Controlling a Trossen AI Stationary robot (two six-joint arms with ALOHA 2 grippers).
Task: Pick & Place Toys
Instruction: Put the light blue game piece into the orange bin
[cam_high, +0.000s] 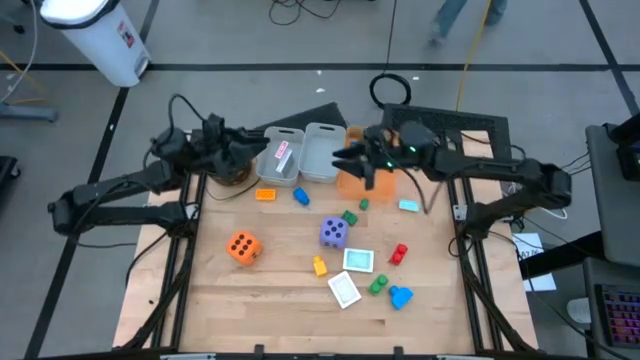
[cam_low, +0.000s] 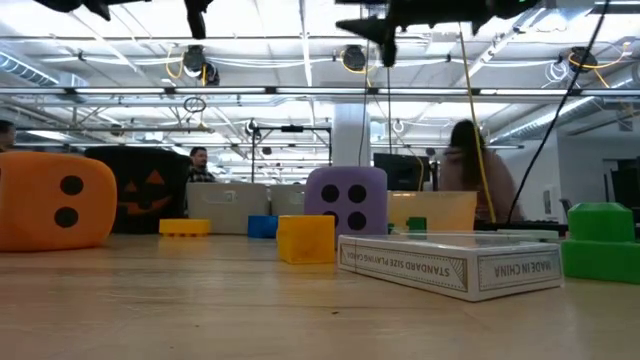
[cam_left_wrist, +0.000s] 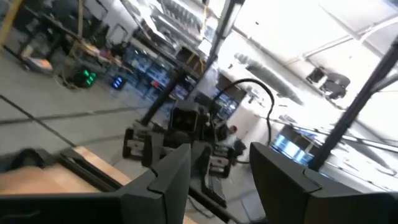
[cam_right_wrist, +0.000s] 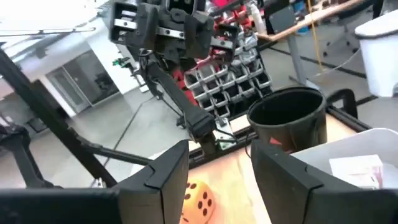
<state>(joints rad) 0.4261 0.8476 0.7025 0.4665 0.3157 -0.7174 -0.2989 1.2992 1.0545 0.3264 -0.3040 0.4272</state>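
The toys lie scattered on the wooden table (cam_high: 200, 300): an orange die (cam_high: 243, 247), a purple die (cam_high: 334, 233), a white card (cam_high: 345, 290), teal cards (cam_high: 358, 260) and several small coloured blocks such as a blue one (cam_high: 401, 296). My left gripper (cam_high: 255, 150) hangs open above the table's far left, near the black pot (cam_right_wrist: 289, 118). My right gripper (cam_high: 350, 160) hangs open over the far middle, above the bins. In the wrist views nothing sits between the left gripper's (cam_left_wrist: 217, 155) fingers or the right gripper's (cam_right_wrist: 219, 149) fingers.
Two grey bins (cam_high: 283, 155) (cam_high: 322, 152) and an orange bin (cam_high: 355, 180) stand in a row at the far edge; the left grey bin holds a white and pink item (cam_right_wrist: 357, 167). People show in the room beyond the table (cam_low: 470, 170).
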